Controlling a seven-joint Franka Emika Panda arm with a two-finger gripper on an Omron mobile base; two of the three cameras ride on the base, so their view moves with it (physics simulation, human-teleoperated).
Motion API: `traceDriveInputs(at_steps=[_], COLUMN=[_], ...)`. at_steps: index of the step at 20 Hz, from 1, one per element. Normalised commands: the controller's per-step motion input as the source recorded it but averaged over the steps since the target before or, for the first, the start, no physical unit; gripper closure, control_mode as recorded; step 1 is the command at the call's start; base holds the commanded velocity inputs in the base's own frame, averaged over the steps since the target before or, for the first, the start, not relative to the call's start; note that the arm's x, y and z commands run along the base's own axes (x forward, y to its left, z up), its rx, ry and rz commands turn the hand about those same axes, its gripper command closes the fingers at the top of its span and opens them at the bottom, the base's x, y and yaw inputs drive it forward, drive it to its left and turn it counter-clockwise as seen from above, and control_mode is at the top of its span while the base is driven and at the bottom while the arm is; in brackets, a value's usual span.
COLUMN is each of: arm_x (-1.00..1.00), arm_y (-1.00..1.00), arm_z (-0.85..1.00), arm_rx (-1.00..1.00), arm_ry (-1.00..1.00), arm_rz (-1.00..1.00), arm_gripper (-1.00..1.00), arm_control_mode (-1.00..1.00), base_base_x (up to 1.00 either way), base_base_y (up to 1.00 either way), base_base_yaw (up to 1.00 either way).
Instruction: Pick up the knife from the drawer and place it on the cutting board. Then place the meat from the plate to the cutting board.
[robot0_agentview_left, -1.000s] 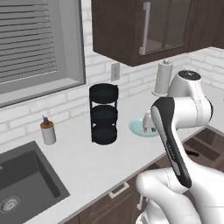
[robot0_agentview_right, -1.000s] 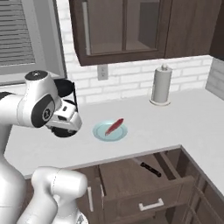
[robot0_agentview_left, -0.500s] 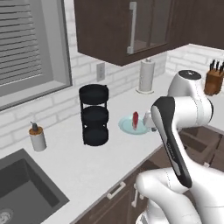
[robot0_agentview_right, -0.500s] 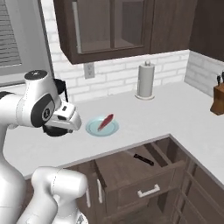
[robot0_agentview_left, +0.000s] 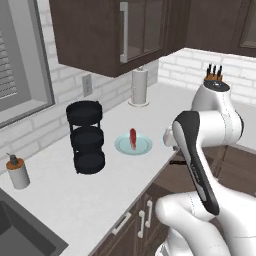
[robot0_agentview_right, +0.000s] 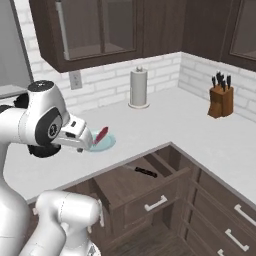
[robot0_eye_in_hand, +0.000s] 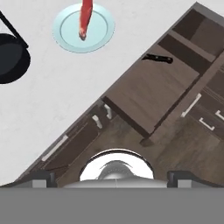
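The knife (robot0_eye_in_hand: 157, 58), black-handled with a slim blade, lies at the back of the open drawer (robot0_eye_in_hand: 148, 92); it also lies on the drawer floor (robot0_agentview_right: 142, 171). The red meat (robot0_eye_in_hand: 85, 17) rests on the pale teal plate (robot0_eye_in_hand: 65, 28) on the white counter, the same meat (robot0_agentview_left: 133, 137) and plate (robot0_agentview_left: 143, 146) showing in the left base view. My gripper (robot0_eye_in_hand: 112, 178) hangs high above the cabinet front, jaws wide open and nothing between them, well apart from knife and plate. The cutting board is out of view.
A black three-tier rack (robot0_agentview_left: 86, 136) stands left of the plate. A paper towel roll (robot0_agentview_right: 139, 88) is at the back wall and a tan knife block (robot0_agentview_right: 221, 97) in the right corner. A soap dispenser (robot0_agentview_left: 17, 172) stands near the sink.
Both base views have shifted: the base has driven right along the counter, so the sink slid toward the edge and the knife block and corner came in. The gripper stays open.
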Motion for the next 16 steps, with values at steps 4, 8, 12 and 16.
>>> traceDriveInputs(at_steps=[4,8,12,16], arm_x=[0.05,0.23,0.26,0.37], arm_y=[-0.29,-0.73,-0.88,-0.69], arm_z=[-0.21,-0.49,-0.49,-0.34], arm_rx=[0.03,0.00,0.00,0.01], arm_ry=[0.01,0.00,0.02,0.08], arm_rz=[-0.18,-0.14,-0.13,-0.16], arm_gripper=[-1.00,-1.00,-1.00,-1.00], arm_control_mode=[-1.00,-1.00,-1.00,-1.00], base_base_x=[-0.16,0.00,0.00,0.00], base_base_y=[-0.08,0.00,0.00,0.00], base_base_yaw=[-0.08,0.00,0.00,0.00])
